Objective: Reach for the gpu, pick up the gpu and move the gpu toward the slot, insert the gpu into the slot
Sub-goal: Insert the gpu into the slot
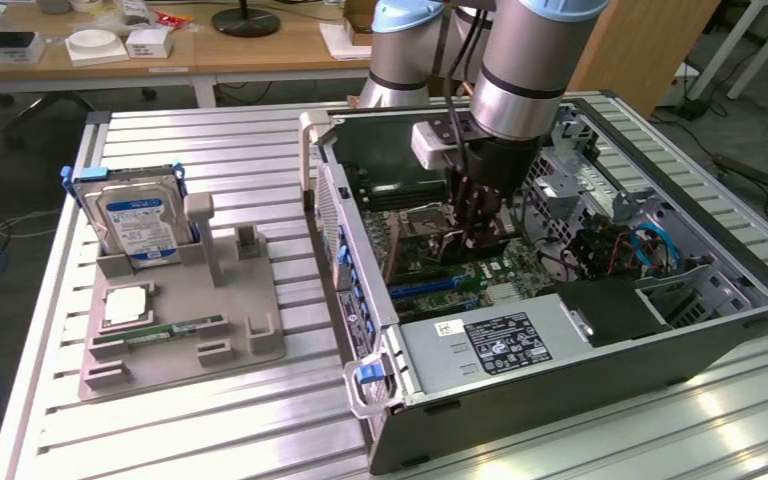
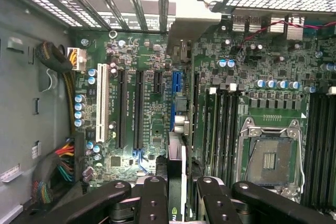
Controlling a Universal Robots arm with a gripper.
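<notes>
A: Where's the gpu (image 2: pixel 175 182)?
B: Inside the case (image 1: pixel 558 400), at 3 o'clock from the grey tray (image 1: pixel 171 350) in the exterior view. The gripper (image 1: pixel 478 238) has its black fingers (image 2: pixel 152 198) closed tight on it.
A: Why edge-down?
B: I'd judge so the thin lower edge can meet a long narrow socket. It hangs over the green board (image 2: pixel 152 119), seemingly in line with the blue slot (image 2: pixel 176 90).
A: Textures?
B: Dark flat card, glossy board, perforated metal walls

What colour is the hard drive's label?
The label is blue and white; exterior view shows it best.
</notes>
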